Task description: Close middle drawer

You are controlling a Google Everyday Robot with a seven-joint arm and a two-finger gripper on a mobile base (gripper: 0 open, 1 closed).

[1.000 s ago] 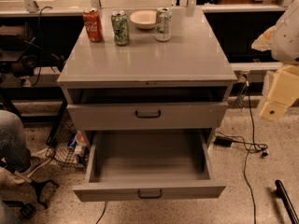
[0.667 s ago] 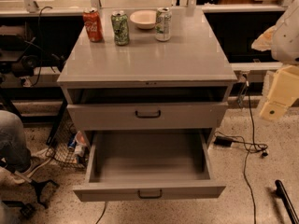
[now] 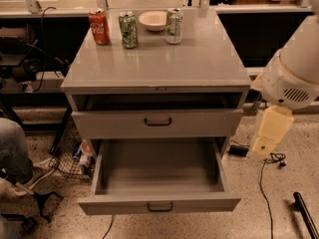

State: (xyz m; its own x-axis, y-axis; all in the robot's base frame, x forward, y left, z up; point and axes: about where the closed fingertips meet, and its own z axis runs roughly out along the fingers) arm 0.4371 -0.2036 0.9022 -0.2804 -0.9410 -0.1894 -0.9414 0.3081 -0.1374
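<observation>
The middle drawer [image 3: 159,171] of the grey cabinet [image 3: 159,59] is pulled far out. Its plain grey inside is bare, and its flat front with a small black handle [image 3: 159,206] faces me low in the view. The drawer above it [image 3: 158,123] stands slightly out, with a dark gap over its front. The third drawer is hidden beneath the open one. My white and cream arm [image 3: 271,128] hangs at the right of the cabinet, apart from it. My gripper is in view.
A red can [image 3: 98,27], a green can [image 3: 128,29], a white bowl [image 3: 153,20] and a silver can [image 3: 174,25] stand at the back of the cabinet top. A person's leg [image 3: 12,153] is at the left. Cables [image 3: 264,183] and a dark bar [image 3: 305,214] lie on the floor at the right.
My arm has moved left and down, closer to the cabinet's right side. Both drawers stand as before.
</observation>
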